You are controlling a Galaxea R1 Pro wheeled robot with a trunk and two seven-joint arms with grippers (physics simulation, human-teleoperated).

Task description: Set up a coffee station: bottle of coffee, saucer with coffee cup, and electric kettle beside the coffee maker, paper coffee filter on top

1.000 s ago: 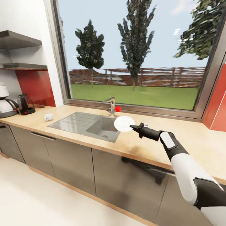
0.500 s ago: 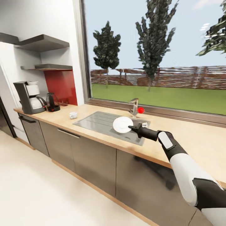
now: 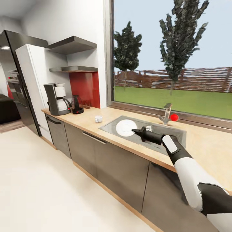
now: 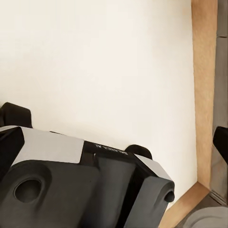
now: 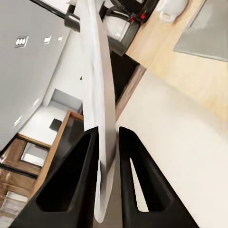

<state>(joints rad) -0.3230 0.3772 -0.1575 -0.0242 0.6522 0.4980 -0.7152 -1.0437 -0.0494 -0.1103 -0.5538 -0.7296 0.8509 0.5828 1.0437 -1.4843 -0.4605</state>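
Right gripper (image 3: 134, 130) clamped on one saucer (image 3: 125, 127), held on edge over the sink (image 3: 174, 133); wrist cam shows both fingers (image 5: 80, 183) pinching the rim (image 5: 97, 95). Vs 0.5 s ago: camera panned left, so the fridge (image 3: 13, 80) is now in frame; the grip looks unchanged. Left gripper: fingers out of frame, can't tell. Going out toward 10 o'clock on the countertop (image 3: 106, 114): one cup (image 3: 98, 119), one kettle (image 3: 76, 104), one coffee maker (image 3: 56, 99). Two shelves (image 3: 72, 45) above.

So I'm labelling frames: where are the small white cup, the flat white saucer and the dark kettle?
small white ceramic cup (image 3: 98, 119): head view, its side wall.
flat round white saucer (image 3: 125, 127): head view, its face, held in right claw.
rounded dark glossy kettle (image 3: 77, 104): head view, its body.
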